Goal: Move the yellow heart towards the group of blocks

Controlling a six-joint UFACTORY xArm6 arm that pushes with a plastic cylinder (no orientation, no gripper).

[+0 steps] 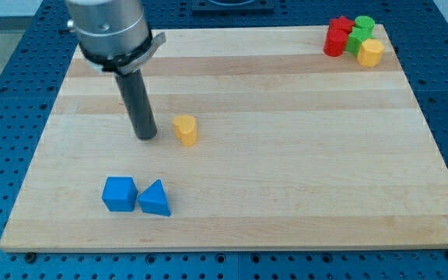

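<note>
A yellow heart [185,130] stands on the wooden board [286,187], left of its middle. My tip [146,137] rests on the board just to the view's left of the heart, a small gap apart from it. A group of blocks sits at the view's top right corner: two red blocks [336,36], two green blocks [360,31] and a yellow block [370,52], packed close together.
A blue cube [120,194] and a blue triangular block [155,199] sit side by side near the view's bottom left. The board lies on a blue perforated table [6,117]. The arm's grey housing [111,31] hangs over the top left.
</note>
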